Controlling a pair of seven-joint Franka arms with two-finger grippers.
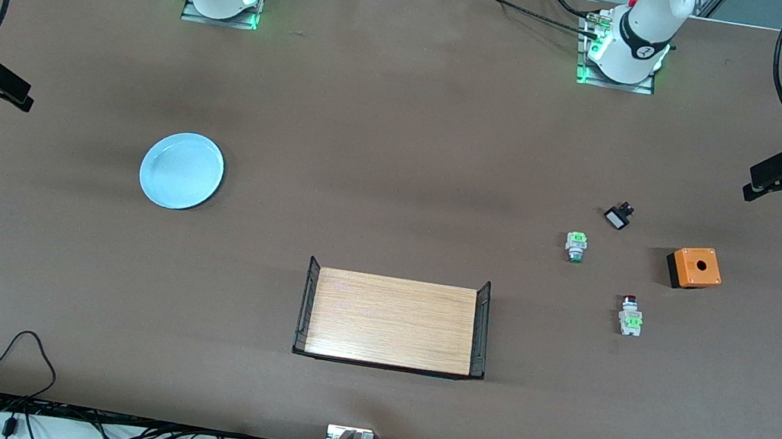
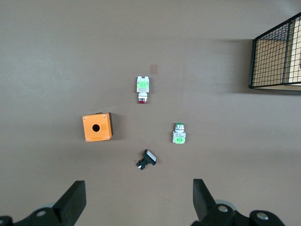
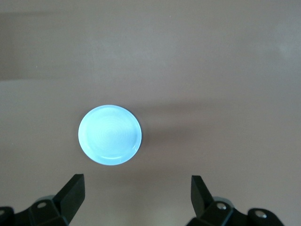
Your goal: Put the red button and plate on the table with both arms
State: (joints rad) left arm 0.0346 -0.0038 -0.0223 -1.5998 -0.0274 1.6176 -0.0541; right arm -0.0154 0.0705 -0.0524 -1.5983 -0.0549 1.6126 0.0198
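The tiny red-capped push-button switch [image 1: 630, 316] lies lower right on the brown table [image 1: 402, 137], below the wide-open, empty left gripper [image 1: 771, 181]; the pale-blue round plate [image 1: 181, 170] lies centre-left, nearest the open, empty right gripper [image 1: 3, 90].

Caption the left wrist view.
Open left gripper above small red-capped push-button, orange box, two other switches.

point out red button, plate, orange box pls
red button [image 1: 629, 314], front view, on its white-grey body between red cap and green block.
plate [image 1: 181, 170], front view, on the middle of its pale blue dish.
orange box [image 1: 695, 267], front view, on its orange top face beside the hole.
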